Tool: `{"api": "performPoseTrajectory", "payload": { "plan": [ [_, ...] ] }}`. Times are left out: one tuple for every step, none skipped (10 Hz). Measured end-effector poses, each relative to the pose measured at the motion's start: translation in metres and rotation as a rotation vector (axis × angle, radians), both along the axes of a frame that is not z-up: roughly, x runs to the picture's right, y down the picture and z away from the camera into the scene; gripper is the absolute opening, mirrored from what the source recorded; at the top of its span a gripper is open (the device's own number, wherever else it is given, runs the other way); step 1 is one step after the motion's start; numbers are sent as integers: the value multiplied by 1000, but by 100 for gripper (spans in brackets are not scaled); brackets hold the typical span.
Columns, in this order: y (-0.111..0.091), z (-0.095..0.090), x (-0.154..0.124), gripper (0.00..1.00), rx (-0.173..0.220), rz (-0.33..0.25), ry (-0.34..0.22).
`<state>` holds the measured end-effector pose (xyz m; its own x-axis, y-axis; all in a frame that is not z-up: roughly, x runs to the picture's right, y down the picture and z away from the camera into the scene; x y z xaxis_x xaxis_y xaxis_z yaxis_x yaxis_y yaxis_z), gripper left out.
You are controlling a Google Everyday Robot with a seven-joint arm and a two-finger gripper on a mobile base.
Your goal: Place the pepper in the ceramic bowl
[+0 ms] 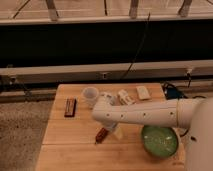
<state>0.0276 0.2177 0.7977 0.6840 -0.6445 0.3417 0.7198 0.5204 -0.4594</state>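
The pepper is small and dark red and lies on the wooden table, a little left of its middle. My gripper hangs at the end of the white arm that reaches in from the right. It is low over the table, right beside the pepper's right end and partly covering it. The ceramic bowl is green. It stands at the front right of the table, to the right of the gripper, with nothing visible in it.
A small white cup stands at the back, with a dark rectangular bar to its left. Two pale small objects lie at the back right. A blue item sits at the right edge. A dark wall runs behind the table.
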Motion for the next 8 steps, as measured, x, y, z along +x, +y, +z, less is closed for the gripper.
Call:
{"api": "performPoseTrajectory", "payload": {
  "plan": [
    [1, 0, 1, 80, 0, -2, -2],
    [2, 0, -1, 80, 0, 0, -7],
    [2, 0, -3, 80, -3, -3, -9],
    [2, 2, -2, 80, -3, -2, -9],
    [4, 3, -1, 80, -5, -3, -8],
    [5, 4, -3, 80, -4, -1, -18],
    [5, 5, -3, 80, -4, -1, -19],
    [6, 6, -3, 80, -5, 0, -20]
  ]
}}
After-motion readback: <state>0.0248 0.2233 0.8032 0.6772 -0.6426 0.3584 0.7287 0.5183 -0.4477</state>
